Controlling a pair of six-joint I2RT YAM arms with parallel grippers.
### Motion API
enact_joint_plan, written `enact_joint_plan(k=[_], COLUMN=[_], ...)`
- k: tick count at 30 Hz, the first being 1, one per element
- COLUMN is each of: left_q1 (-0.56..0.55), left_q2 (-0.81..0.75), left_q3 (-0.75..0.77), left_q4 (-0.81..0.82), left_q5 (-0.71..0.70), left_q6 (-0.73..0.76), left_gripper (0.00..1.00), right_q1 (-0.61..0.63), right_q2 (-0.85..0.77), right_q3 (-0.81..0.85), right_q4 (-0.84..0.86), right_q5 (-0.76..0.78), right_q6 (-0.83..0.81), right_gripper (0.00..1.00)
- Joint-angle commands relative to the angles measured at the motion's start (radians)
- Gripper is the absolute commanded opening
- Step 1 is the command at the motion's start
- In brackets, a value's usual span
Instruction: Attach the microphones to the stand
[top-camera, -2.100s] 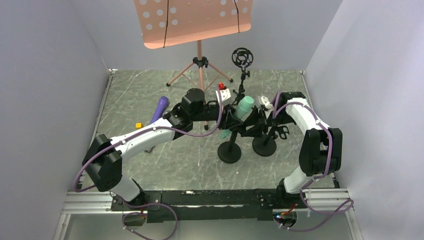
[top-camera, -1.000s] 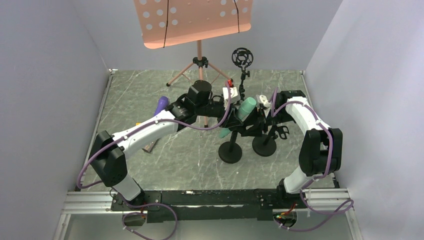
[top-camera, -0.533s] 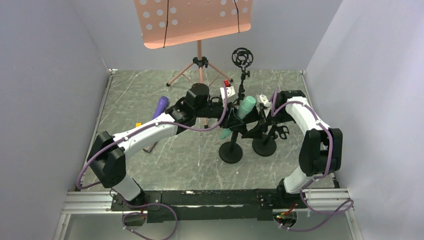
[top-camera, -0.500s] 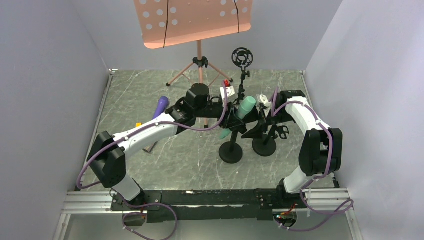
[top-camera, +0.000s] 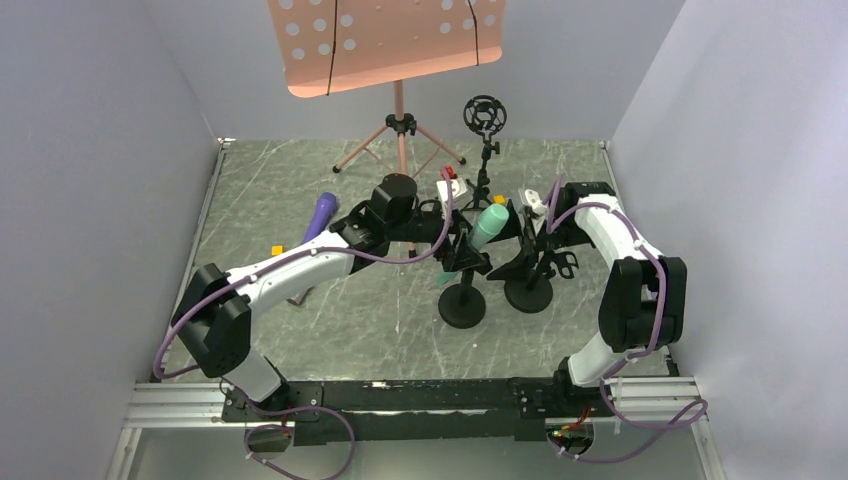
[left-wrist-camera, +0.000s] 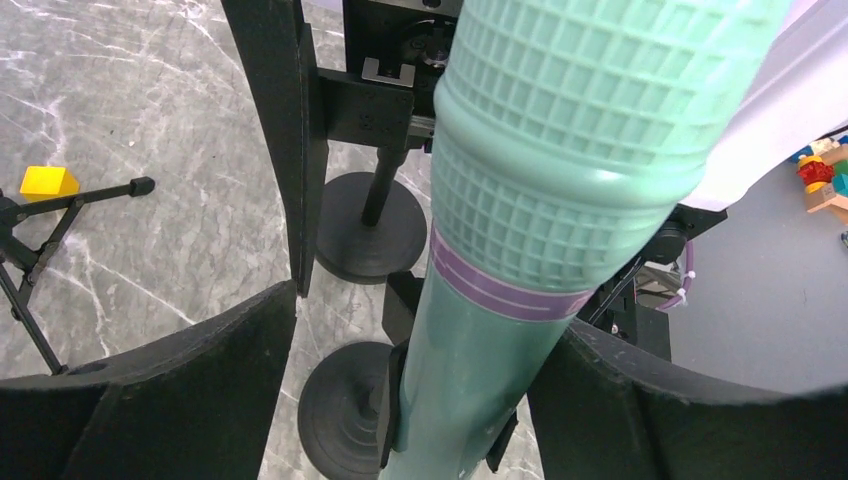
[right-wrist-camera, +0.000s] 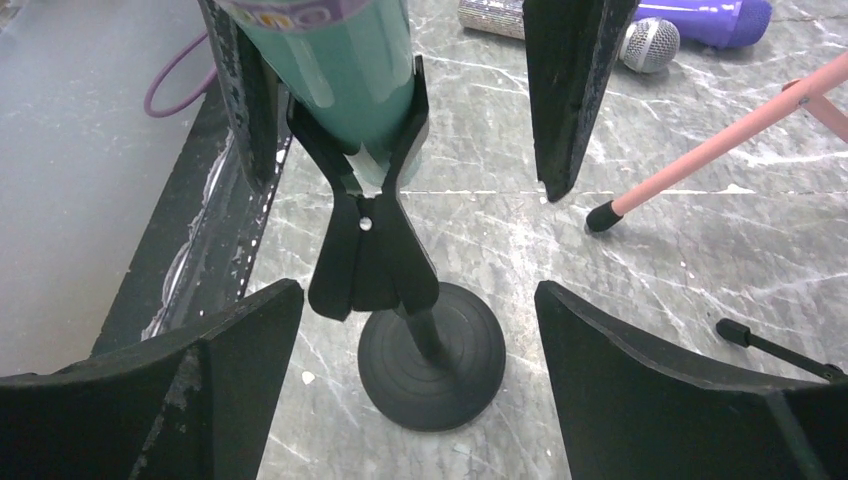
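Green microphone (left-wrist-camera: 560, 200) sat tilted in the clip (right-wrist-camera: 370, 200) of the near stand (top-camera: 461, 305). Left gripper (left-wrist-camera: 470, 150) fingers stood wide beside its head. Right gripper (right-wrist-camera: 400, 100) fingers stood wide around the clip. Neither held anything.

Risk: a finger catching the head on withdrawal could lever it out or tip the stand.

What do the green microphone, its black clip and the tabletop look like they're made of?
The mint green microphone looks like satin plastic: its grille is a moulded grid, not wire. The black clip is probably matte plastic, riveted at the pivot. The tabletop shows grey marble veining, stone or print unclear.
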Motion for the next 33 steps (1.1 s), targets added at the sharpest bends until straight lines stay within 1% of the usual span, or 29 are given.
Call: enact_joint_plan(k=[1, 7, 9, 19, 26, 33], left_q1=[0.012, 0.021, 0.023, 0.027, 0.017, -0.017], left_q2=[-0.060, -0.084, -0.094, -0.123, -0.108, -0.091], left_q3=[-0.002, -0.022, -0.030, -0.054, -0.012, 0.035], left_q4=[0.051, 0.099, 0.114, 0.180, 0.137, 0.053], left_q5=[-0.013, 0.015, 0.028, 0.077, 0.093, 0.081], left_q6=[-0.013, -0.039, -0.044, -0.068, -0.039, 0.046], left_gripper=[0.84, 0.90, 0.91, 0.93, 0.92, 0.91], right_q1=[-0.018, -0.027, -0.027, -0.014, 0.007, 0.011], right_q2=[-0.017, -0.011, -0.011, -0.014, -0.013, -0.011], right_q3=[-0.009, -0.019, -0.029, -0.041, -0.046, -0.050], right_q4=[-0.012, -0.014, -0.013, -0.014, -0.014, -0.014], right_q5=[-0.034, -0.032, -0.036, -0.052, -0.058, -0.061], right_q6=[-0.054, -0.068, -0.082, -0.091, -0.094, -0.096], right_gripper=[0.93, 0.97, 0.99, 1.00, 0.98, 0.98])
